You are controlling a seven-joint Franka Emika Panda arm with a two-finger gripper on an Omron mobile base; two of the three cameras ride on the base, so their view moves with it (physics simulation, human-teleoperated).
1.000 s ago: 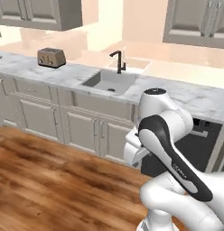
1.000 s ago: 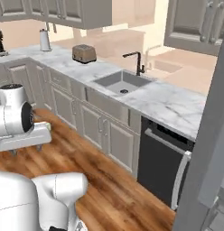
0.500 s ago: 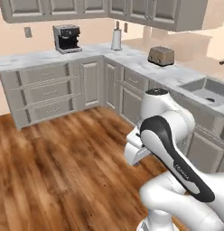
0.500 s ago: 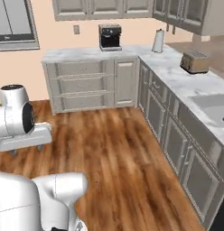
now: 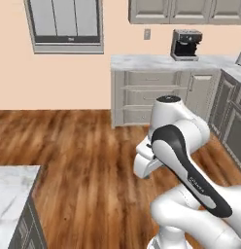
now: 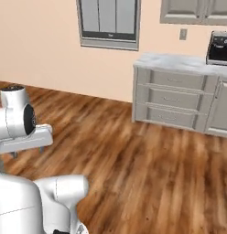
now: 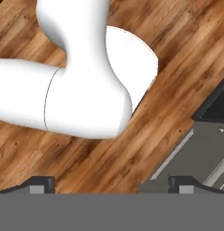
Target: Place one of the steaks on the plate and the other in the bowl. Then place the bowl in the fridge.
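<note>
The steaks, the plate, the bowl and the fridge are out of view. My gripper [image 7: 111, 186] is open in the hand view, its two dark fingertips [image 7: 41, 184] far apart at the bottom, with nothing between them. It points down at the wooden floor and at my own white base. The arm is folded close over the base, with the hand tucked low in front of it [image 5: 146, 165] and seen from the other side [image 6: 24, 142].
A marble counter with grey drawers [image 5: 156, 63] stands against the far wall, a black coffee machine [image 5: 185, 44] on it. A window [image 5: 66, 24] is on the peach wall. Another marble counter corner [image 5: 10, 194] is at lower left. Open wood floor [image 6: 147, 160] lies between.
The whole picture has swung, so the base has turned: the sink and toaster counter have slid out, and the coffee machine counter and window wall have come in. The arm keeps its folded pose.
</note>
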